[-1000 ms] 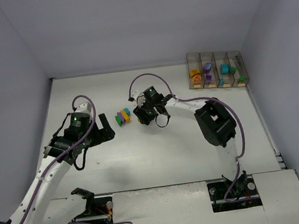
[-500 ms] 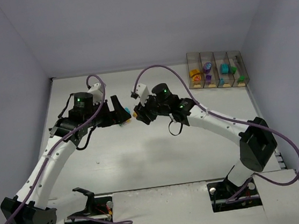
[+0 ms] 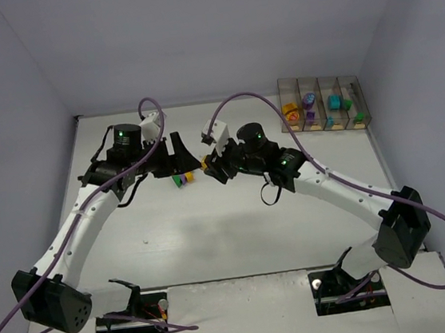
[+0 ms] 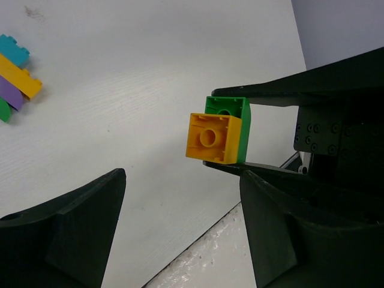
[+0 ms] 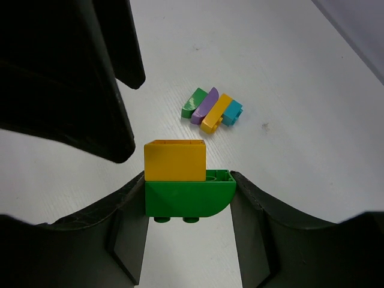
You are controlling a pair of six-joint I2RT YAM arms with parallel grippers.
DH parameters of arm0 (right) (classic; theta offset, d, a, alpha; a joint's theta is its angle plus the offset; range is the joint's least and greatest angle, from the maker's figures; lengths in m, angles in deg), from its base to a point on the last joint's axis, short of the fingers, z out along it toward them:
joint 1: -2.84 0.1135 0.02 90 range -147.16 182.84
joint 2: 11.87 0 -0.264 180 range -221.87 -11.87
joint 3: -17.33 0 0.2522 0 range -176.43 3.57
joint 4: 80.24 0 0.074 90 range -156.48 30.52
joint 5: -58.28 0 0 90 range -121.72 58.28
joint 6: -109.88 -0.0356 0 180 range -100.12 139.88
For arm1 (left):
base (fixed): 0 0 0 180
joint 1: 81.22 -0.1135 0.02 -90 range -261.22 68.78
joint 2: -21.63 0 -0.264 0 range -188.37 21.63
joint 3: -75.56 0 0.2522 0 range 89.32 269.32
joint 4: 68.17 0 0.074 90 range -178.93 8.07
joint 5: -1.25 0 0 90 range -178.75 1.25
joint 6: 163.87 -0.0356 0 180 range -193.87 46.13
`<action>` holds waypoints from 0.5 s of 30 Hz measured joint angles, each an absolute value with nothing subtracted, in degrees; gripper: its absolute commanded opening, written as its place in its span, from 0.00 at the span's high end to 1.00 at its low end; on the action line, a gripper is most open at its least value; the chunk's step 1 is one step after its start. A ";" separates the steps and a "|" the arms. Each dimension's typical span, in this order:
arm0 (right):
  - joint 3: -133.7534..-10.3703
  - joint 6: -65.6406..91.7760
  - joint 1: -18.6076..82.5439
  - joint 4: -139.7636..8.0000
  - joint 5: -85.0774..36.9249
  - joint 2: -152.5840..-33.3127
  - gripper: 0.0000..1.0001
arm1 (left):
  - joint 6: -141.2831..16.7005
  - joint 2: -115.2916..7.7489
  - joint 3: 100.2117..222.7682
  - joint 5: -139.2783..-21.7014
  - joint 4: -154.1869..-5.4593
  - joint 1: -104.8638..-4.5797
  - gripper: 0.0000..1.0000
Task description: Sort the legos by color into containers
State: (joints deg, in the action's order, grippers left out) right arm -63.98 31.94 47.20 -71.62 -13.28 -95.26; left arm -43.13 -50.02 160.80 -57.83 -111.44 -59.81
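While right fingers (image 5: pixel 252 222) pinch legos (image 5: pixel 186 198), left fingers (image 4: pixel 66 234) gape close; table (image 3: pixel 215 240) edges far.

The top camera looks down over the table (image 3: pixel 214 232) from the near side; both close wrist cameras share the yellow-and-green bricks (image 5: pixel 186 193).

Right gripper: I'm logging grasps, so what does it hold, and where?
A green brick with a yellow brick stuck on it; the right gripper pinches the green one's two opposite sides.
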 measured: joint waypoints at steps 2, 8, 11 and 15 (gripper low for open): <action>-63.34 31.91 47.20 -71.86 -13.28 -94.56 1.00 | -43.04 -50.64 160.80 -56.52 -111.09 -60.73 0.30; -62.03 31.91 47.20 -71.93 -13.37 -93.80 1.00 | -40.83 -51.64 160.78 -50.75 -106.79 -62.72 0.30; -61.81 31.91 47.20 -72.02 -13.59 -93.78 1.00 | -39.65 -52.10 160.61 -47.23 -104.10 -62.72 0.30; -61.51 31.91 47.20 -72.28 -13.96 -93.71 1.00 | -38.78 -52.21 159.58 -43.74 -101.83 -62.70 0.30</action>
